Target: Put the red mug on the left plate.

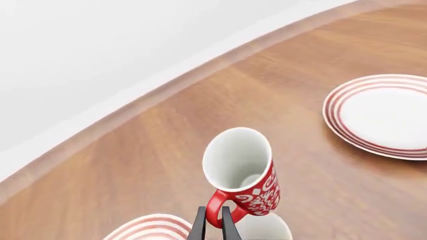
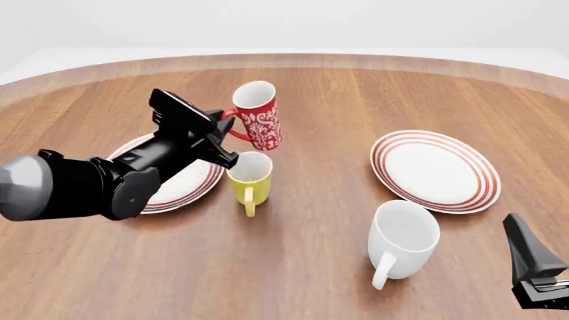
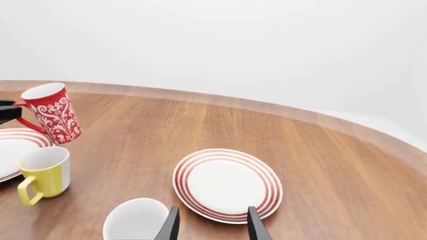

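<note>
My left gripper (image 2: 220,131) is shut on the loop handle of the red mug (image 2: 258,117), which has a white floral pattern. It holds the mug tilted above the table, just past the far right edge of the left plate (image 2: 191,183). My arm covers much of that plate. In the left wrist view the mug (image 1: 243,172) hangs from my fingers (image 1: 200,226), with the left plate's rim (image 1: 150,227) below. The right wrist view shows the mug (image 3: 52,112) and the left plate (image 3: 10,150). My right gripper (image 3: 212,225) is open and empty, low at the near right (image 2: 534,267).
A yellow mug (image 2: 249,177) stands right beside the left plate, under the red mug. A larger white mug (image 2: 404,237) stands in front of the right ringed plate (image 2: 436,170). The table's curved far edge (image 2: 356,60) runs behind.
</note>
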Available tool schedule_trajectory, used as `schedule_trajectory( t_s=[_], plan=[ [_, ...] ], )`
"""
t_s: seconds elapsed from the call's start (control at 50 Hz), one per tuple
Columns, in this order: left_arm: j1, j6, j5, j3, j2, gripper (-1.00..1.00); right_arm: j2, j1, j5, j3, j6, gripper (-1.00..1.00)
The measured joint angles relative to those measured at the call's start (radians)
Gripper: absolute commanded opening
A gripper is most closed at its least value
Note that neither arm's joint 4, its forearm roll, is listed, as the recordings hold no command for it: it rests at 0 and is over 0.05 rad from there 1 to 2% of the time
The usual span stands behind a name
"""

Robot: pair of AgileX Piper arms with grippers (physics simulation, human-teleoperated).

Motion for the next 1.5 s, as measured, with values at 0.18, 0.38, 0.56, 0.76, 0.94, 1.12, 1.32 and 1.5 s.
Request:
schedule_trajectory(
  t_s=[0.18, 0.38, 0.56, 0.76, 0.94, 1.12, 1.32, 1.5],
  plan=[
    [0.034, 0.002, -0.011, 0.009, -0.003, -1.0, -0.007, 0.001, 0.008, 0.0, -0.001, 1.0],
    [0.077, 0.006, -0.024, 0.021, -0.013, -1.0, -0.013, 0.002, 0.014, 0.0, -0.002, 1.0],
    [0.119, 0.006, -0.037, 0.033, -0.016, -1.0, -0.016, 0.003, 0.017, 0.001, -0.002, 1.0],
    [0.157, 0.006, -0.064, 0.054, -0.011, -1.0, -0.014, 0.004, 0.017, 0.0, -0.002, 1.0],
    [0.19, 0.001, -0.09, 0.079, -0.01, -1.0, -0.012, 0.004, 0.016, 0.0, -0.002, 1.0],
    [0.234, 0.004, -0.126, 0.111, -0.019, -1.0, -0.012, 0.005, 0.015, 0.0, -0.002, 1.0],
    [0.278, 0.009, -0.161, 0.141, -0.022, -1.0, -0.015, 0.005, 0.016, 0.0, -0.003, 1.0],
    [0.323, 0.016, -0.197, 0.167, -0.014, -1.0, -0.015, 0.006, 0.016, 0.0, -0.002, 1.0]
  ],
)
